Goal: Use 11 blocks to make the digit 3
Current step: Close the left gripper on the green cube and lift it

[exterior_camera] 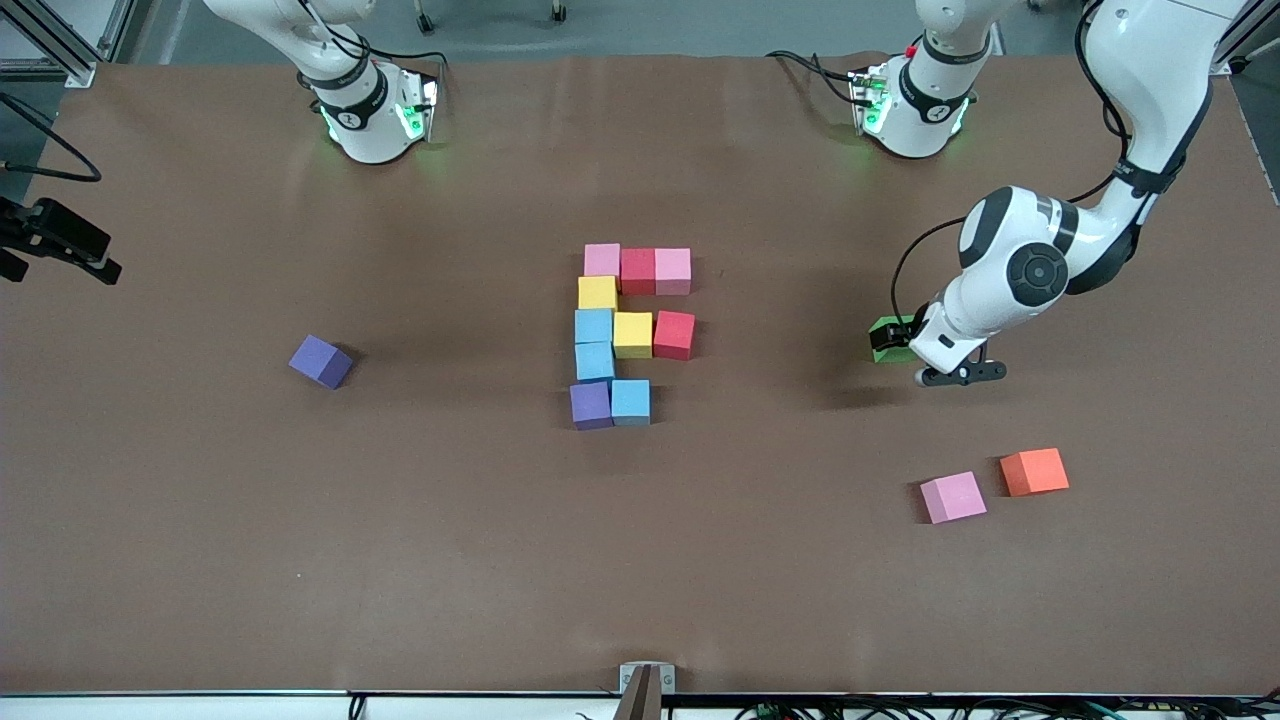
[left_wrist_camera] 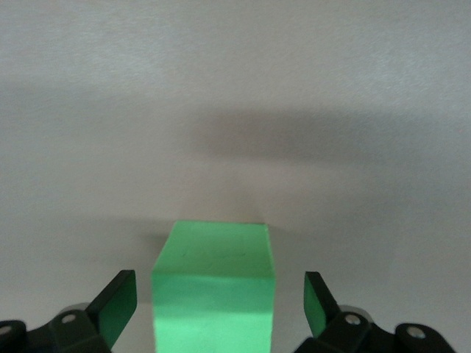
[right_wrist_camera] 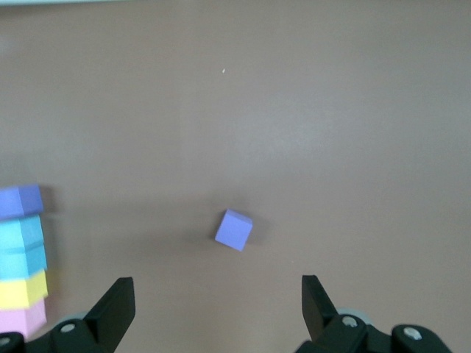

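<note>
Several blocks form a partial digit 3 (exterior_camera: 620, 330) mid-table: a pink, red, pink bar (exterior_camera: 637, 268), a light blue, yellow, red bar (exterior_camera: 632, 334), and a purple and light blue pair (exterior_camera: 610, 403), joined by yellow and light blue cubes. A green block (exterior_camera: 884, 338) (left_wrist_camera: 213, 294) sits toward the left arm's end. My left gripper (exterior_camera: 890, 342) (left_wrist_camera: 218, 298) is open around it, with a gap on each side. My right gripper (right_wrist_camera: 218, 301) is open and empty, at the edge of the front view, high over a loose purple block (exterior_camera: 321, 361) (right_wrist_camera: 234, 229).
A loose pink cube (exterior_camera: 952, 497) and an orange cube (exterior_camera: 1034, 471) lie nearer the front camera than the green block, toward the left arm's end. The right wrist view catches the edge of the figure (right_wrist_camera: 22, 250).
</note>
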`<state>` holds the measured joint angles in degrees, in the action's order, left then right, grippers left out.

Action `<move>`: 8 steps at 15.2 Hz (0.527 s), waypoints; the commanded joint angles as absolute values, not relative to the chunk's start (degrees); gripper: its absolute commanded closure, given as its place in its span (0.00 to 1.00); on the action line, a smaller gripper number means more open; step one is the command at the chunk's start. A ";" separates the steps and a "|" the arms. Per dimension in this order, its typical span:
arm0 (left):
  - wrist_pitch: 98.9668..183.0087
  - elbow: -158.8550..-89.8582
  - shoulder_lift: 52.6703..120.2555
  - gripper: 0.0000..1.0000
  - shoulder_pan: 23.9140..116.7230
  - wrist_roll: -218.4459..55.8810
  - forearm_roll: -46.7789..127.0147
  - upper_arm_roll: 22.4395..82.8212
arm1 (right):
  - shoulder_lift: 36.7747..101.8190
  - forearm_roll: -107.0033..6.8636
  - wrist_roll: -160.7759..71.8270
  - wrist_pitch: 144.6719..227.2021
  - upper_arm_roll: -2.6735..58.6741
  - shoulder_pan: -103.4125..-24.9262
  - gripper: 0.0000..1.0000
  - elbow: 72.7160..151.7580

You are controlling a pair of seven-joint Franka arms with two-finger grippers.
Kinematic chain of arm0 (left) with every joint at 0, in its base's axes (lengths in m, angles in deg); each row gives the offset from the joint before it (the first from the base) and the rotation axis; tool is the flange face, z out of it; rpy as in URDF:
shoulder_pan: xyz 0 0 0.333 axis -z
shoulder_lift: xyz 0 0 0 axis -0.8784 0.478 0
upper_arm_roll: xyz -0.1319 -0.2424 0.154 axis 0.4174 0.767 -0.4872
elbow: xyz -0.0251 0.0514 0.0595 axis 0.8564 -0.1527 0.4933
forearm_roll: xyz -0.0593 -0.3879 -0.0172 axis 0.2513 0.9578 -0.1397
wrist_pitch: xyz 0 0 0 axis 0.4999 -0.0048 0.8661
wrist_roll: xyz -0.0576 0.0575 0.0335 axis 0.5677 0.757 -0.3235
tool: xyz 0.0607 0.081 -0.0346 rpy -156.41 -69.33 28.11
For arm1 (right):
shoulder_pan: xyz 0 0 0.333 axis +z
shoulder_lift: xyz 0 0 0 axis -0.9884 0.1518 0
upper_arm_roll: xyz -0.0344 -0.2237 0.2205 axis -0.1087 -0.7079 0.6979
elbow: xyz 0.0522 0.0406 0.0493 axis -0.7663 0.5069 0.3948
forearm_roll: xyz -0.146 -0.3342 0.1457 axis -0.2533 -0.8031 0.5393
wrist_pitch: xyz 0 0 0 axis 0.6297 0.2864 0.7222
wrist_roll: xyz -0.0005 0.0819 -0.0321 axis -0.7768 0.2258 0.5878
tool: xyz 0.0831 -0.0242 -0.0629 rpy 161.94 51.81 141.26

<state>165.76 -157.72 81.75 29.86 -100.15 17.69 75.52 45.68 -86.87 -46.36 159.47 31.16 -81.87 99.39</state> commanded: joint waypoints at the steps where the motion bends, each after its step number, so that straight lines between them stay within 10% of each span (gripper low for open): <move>1: 168.32 -157.97 83.60 0.00 29.28 -100.67 17.42 75.88 | 45.66 -87.88 -42.91 157.77 31.78 -82.85 0.00 98.91; 4: 168.32 -158.06 83.69 0.08 29.28 -100.58 17.33 75.79 | 45.48 -87.88 -45.63 156.98 31.69 -82.85 0.00 98.91; 8: 168.32 -157.45 84.05 0.79 29.28 -101.55 17.33 75.88 | 45.66 -87.88 -46.08 156.63 31.78 -82.59 0.00 99.00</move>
<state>167.75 -157.68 84.19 29.70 -100.39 17.69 75.43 45.68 -86.92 -45.01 157.31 31.12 -82.15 99.39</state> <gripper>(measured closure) 0.322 0.000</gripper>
